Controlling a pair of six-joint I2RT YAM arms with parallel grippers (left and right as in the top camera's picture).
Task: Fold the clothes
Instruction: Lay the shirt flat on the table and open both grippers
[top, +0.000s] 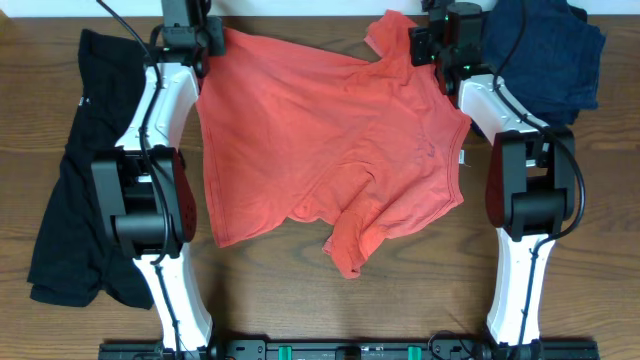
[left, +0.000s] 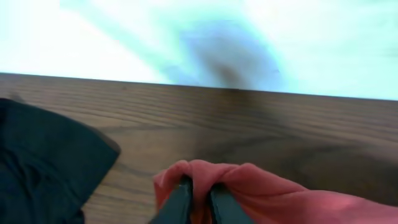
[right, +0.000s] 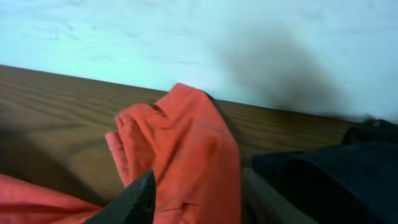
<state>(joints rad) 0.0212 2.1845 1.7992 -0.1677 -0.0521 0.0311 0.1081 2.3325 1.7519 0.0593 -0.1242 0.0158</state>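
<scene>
**Left tool** (left: 200, 188): jaws narrow, a bunch of coral cloth caught in the slit between them. Whether it is clamped or lying loose cannot be told. Stands at the far edge of the table (top: 300, 310), on the far left corner of the T-shirt (top: 330, 140).

**Right tool** (right: 198, 186): jaws wide apart. The far sleeve lies loose between them, not pinched. Stands at the far right corner of the same garment, just beside a dark navy garment (top: 545, 55).

**Governing relation:** the T-shirt spreads from both tools toward the robot's base. Its long axis runs across the table, with the straight hem edge by the left arm and the shoulders and sleeves by the right arm. Each arm is nearest its own far corner, and the near edge is well apart from both. Judged from this, any fold starts from these two far corners, drawn toward the near edge.

**T-shirt, condition:** coral-red, short-sleeved, spread mostly flat at the table's centre. Diagonal creases cross the body. The far sleeve is rumpled, and the near sleeve sticks out past the near edge. Faint marks show toward the right side, too dim to read. Not yet folded.

**Black garment** (top: 80, 180): long, lying lengthwise outside the left arm, untouched.
</scene>
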